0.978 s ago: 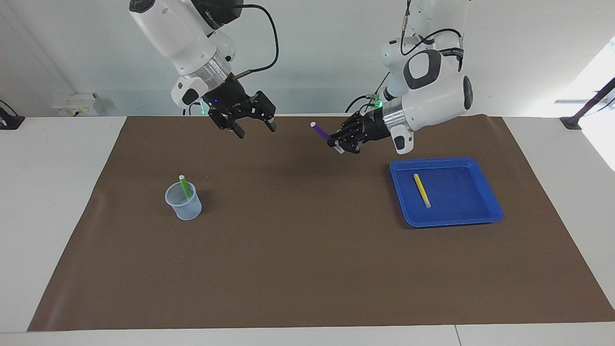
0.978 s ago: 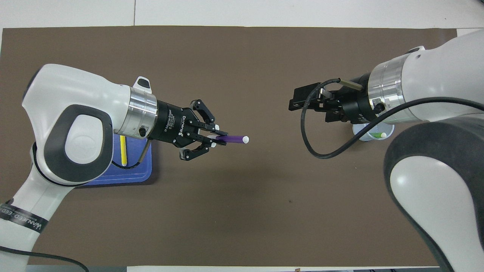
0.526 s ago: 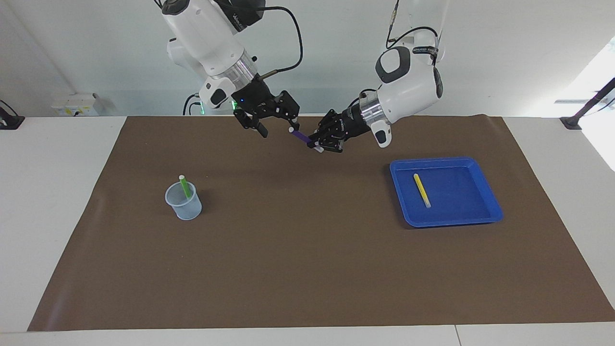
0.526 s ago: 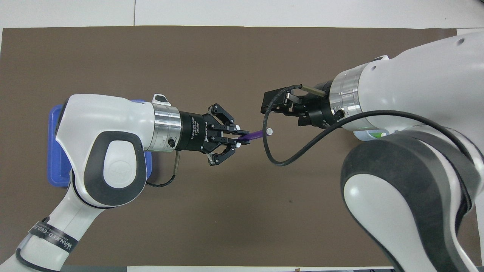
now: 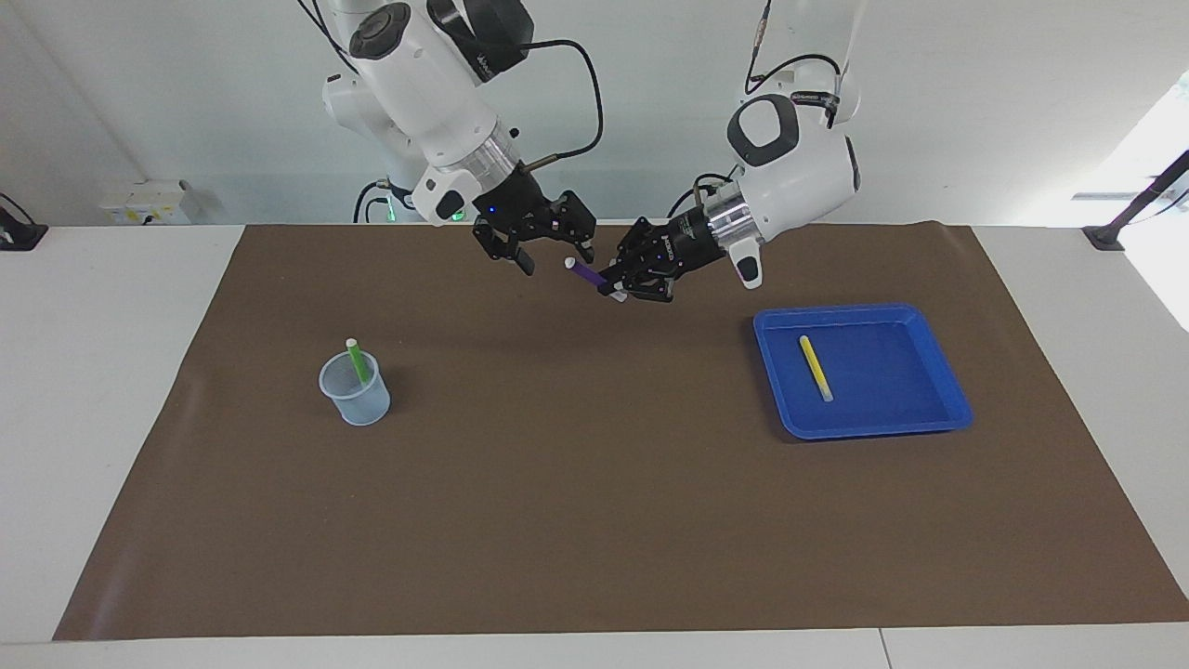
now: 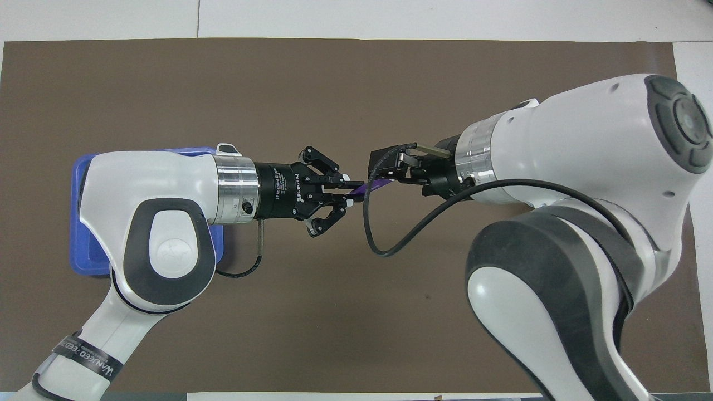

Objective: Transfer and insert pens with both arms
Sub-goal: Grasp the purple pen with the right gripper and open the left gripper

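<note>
My left gripper (image 5: 615, 288) (image 6: 348, 192) is shut on the lower end of the purple pen (image 5: 585, 273) (image 6: 372, 186) and holds it slanted in the air over the brown mat (image 5: 594, 483). The pen's pale free end points at my right gripper (image 5: 557, 260) (image 6: 384, 170). That gripper is open, and the pen's tip lies between its fingers. I cannot tell whether they touch it. The green pen (image 5: 357, 360) stands in a clear cup (image 5: 356, 395) toward the right arm's end. The yellow pen (image 5: 816, 368) lies in a blue tray (image 5: 868, 313) toward the left arm's end.
In the overhead view the left arm covers most of the blue tray (image 6: 78, 223), and the right arm hides the cup. White table (image 5: 111, 372) surrounds the mat on all sides.
Both arms have swung toward each other over the mat. The right gripper has come up to the purple pen, so the pen's free end now sits between its open fingers.
</note>
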